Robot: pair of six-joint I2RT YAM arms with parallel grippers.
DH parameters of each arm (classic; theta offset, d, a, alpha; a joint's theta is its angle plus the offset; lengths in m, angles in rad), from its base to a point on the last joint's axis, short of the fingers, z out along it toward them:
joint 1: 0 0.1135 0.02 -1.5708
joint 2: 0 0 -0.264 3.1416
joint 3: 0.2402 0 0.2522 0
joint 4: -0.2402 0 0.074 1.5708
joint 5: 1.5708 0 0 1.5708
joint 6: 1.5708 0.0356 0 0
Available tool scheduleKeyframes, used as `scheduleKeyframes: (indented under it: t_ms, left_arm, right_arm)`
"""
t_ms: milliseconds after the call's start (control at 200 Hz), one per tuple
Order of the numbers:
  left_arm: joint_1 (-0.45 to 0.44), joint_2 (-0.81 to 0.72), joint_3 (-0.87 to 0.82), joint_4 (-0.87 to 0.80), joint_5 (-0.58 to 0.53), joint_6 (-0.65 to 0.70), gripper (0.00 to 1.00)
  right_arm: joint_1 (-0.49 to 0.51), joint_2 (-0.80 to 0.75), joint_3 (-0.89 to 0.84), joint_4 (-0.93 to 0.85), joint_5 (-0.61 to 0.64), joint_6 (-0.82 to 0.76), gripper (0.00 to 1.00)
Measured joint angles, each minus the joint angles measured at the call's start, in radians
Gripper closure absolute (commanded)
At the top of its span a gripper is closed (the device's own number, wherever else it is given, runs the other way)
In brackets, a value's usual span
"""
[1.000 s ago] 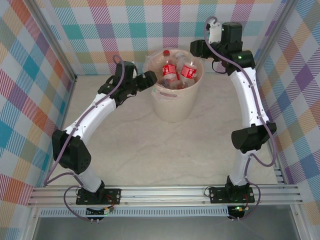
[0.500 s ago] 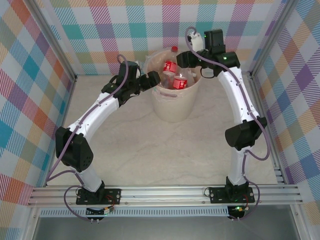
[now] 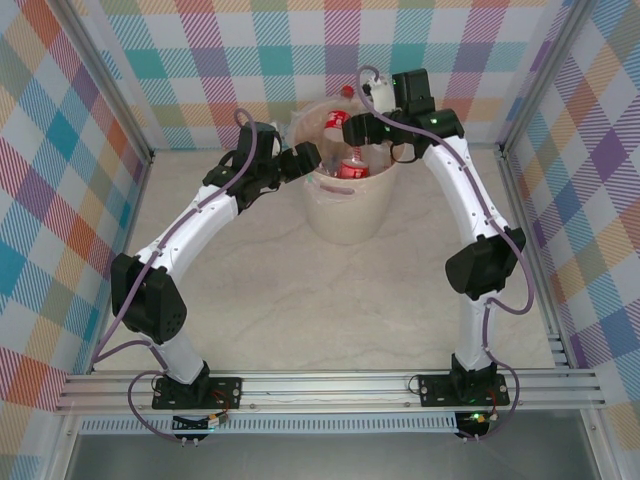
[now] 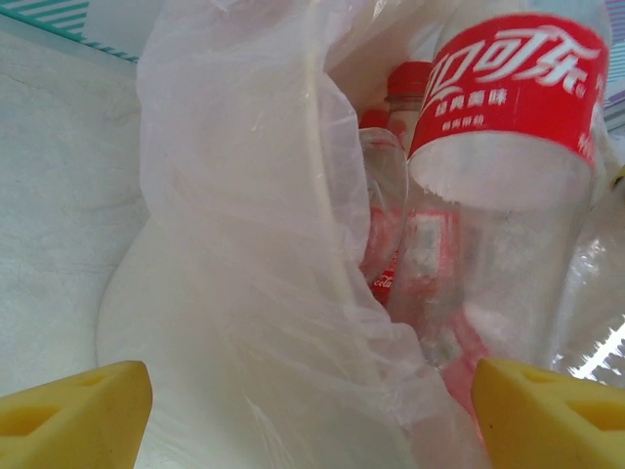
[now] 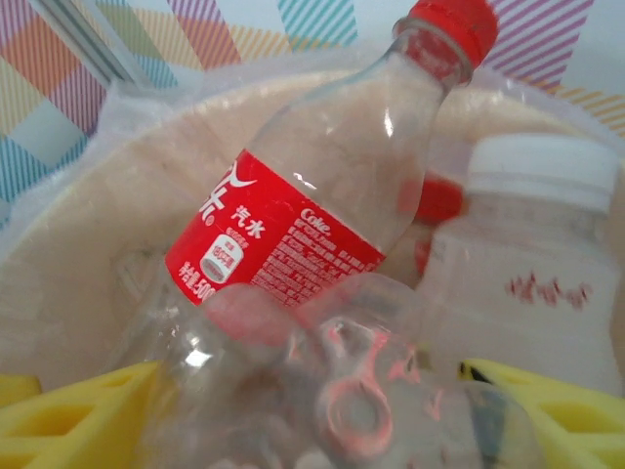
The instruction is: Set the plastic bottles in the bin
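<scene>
1. Top external view, far left: the left arm (image 3: pixel 200 215) reaches across the counter (image 3: pixel 300 310) to the left rim of the bin (image 3: pixel 352 225), and the left jaws sit right at that rim.
2. Left wrist view: the yellow pads (image 4: pixel 73 415) stand wide apart, so the left jaws are open and hold nothing. The bin's clear liner (image 4: pixel 244 254) bunches between them. Just past it, a red-labelled bottle (image 4: pixel 508 98) stands inside the bin among others.
3. Centre of the top view: the plastic bottles (image 3: pixel 352 168) we can make out lie in the bin, red labels showing. Every bottle we can see is in the bin or over it.
4. Right of the top view: the right arm (image 3: pixel 470 210) arches over the bin, and the right jaws hang above its far side near a red-capped bottle (image 3: pixel 337 120).
5. Right wrist view: the red-capped bottle (image 5: pixel 293 225) points away from us in the bin, beside a white-capped bottle (image 5: pixel 532 244). Its base lies beyond the pads (image 5: pixel 68 415), and the right jaws are open and opening wider, though glare and crumpled plastic blur the view.
6. We judge the step in hand to be the drop. The next move calls for the right jaws to part further over the mouth of the bin, well inside the rim, so that any bottle between them falls among the others and does not snag the liner.
</scene>
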Motion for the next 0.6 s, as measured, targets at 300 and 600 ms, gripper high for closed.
scheduleKeyframes:
  t_ms: [300, 600]
  left_arm:
    - [0.0, 0.0, 0.009, -0.011, -0.003, 0.023, 0.15]
    - [0.0, -0.011, 0.013, -0.033, -0.022, 0.035, 0.15]
  right_arm:
    - [0.0, -0.043, 0.027, -0.075, 0.051, -0.005, 0.19]
    - [0.0, -0.109, 0.031, -0.076, 0.081, 0.002, 0.27]
